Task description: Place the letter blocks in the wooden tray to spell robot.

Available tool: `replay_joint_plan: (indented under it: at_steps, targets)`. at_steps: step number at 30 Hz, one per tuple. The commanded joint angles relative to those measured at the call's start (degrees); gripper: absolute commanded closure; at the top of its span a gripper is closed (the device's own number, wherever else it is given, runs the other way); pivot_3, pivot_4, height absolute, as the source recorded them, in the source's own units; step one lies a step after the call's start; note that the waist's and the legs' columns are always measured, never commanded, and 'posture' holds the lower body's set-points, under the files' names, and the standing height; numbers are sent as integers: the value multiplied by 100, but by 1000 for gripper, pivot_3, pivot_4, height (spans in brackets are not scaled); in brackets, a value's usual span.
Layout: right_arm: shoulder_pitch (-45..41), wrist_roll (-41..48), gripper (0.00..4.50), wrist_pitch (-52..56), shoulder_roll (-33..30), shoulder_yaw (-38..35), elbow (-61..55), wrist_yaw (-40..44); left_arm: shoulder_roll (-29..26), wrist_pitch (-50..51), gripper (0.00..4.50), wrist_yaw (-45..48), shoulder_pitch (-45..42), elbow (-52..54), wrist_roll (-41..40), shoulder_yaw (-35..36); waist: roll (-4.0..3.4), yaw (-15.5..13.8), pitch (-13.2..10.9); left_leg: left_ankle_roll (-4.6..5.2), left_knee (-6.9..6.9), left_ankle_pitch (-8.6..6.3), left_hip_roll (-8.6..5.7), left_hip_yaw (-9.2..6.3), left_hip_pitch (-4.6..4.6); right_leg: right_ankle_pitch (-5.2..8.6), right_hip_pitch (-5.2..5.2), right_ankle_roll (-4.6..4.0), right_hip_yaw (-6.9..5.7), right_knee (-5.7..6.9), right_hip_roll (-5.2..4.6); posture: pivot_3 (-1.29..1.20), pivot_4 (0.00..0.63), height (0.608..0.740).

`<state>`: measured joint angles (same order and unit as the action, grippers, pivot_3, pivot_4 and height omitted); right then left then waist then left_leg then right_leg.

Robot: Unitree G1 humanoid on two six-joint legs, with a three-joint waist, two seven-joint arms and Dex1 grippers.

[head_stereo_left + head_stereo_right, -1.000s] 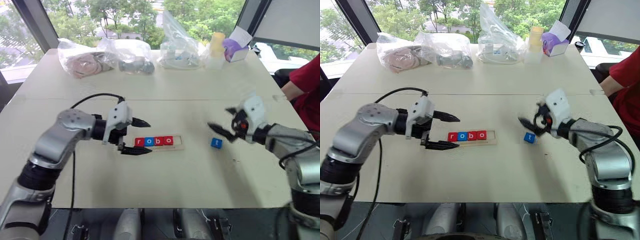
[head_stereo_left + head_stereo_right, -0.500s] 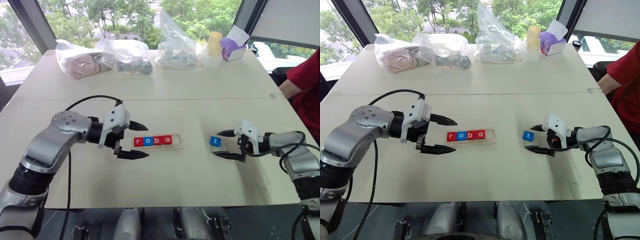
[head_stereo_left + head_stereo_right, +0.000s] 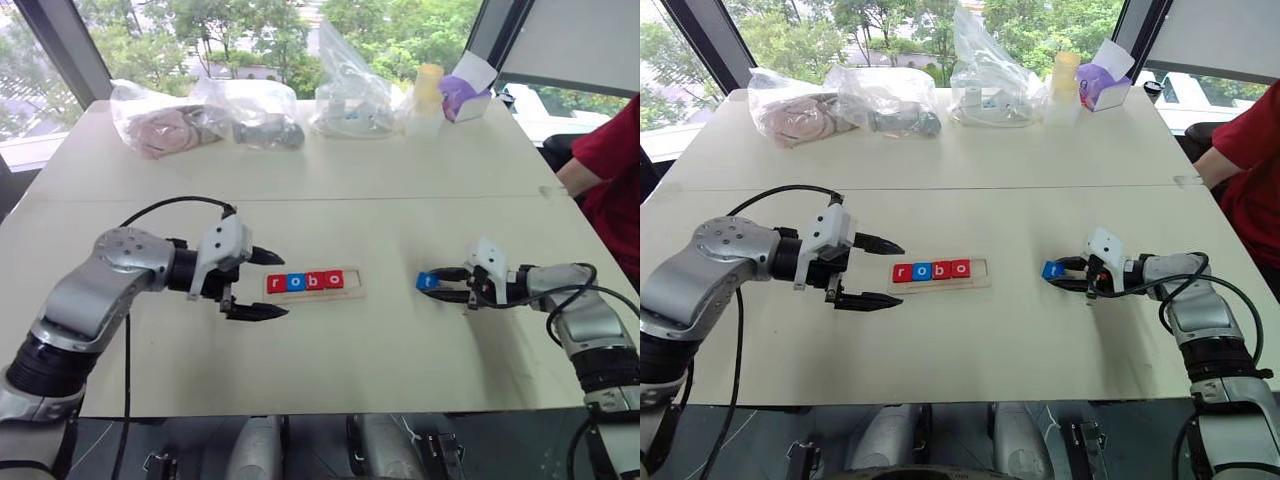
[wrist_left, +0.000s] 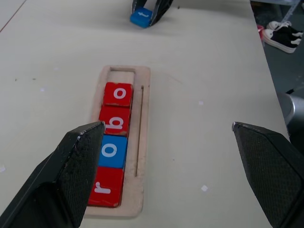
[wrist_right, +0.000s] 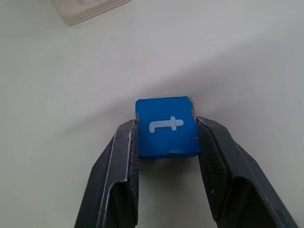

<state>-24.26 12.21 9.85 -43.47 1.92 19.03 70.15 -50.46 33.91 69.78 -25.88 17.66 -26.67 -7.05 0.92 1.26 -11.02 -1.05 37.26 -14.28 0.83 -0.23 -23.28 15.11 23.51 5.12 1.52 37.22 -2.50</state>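
left gripper (image 3: 262,284) hangs just off the left end of the wooden tray (image 3: 352,292), fingers spread wide, tips aimed along the tray, one finger on the far side and one on the near side, not touching it. left forearm runs in from the left, elbow bent. right gripper (image 3: 1064,275) sits well right of the tray, low at the table, fingers pinched on the blue t block (image 5: 165,127), one on each side face. right forearm angles in from the right.

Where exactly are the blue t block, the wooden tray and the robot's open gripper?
blue t block (image 5: 166,127): right wrist view, its lettered top face.
wooden tray (image 4: 144,142): left wrist view, its bare long rim.
left gripper (image 3: 260,283): left eye view, midway between its fingertips.
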Motion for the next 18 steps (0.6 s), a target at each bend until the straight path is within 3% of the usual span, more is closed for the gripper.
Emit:
replay_joint_plan:
  at_steps: [1,10,18]
  targets:
    - [-572,308,3333,433,207,152,-772,167,-196,-81,0,82,30,72,-41,261,-3,17,-2,0,0,0,1,-5,0,-2,4,-2,3,2,1,0,150,740]
    - [-1527,-124,3333,192,831,1242,-426,869,-367,61,0,-73,385,331,-161,507,-2,-72,-2,-1,1,1,-3,-5,-11,-1,5,-1,-7,3,-10,0,150,740]
    - [-1920,-534,3333,-554,1041,1476,637,1042,-294,236,0,-352,657,639,-290,657,-1,-31,-2,-2,3,1,-3,-3,-8,-2,4,-1,-6,2,-11,0,150,740]
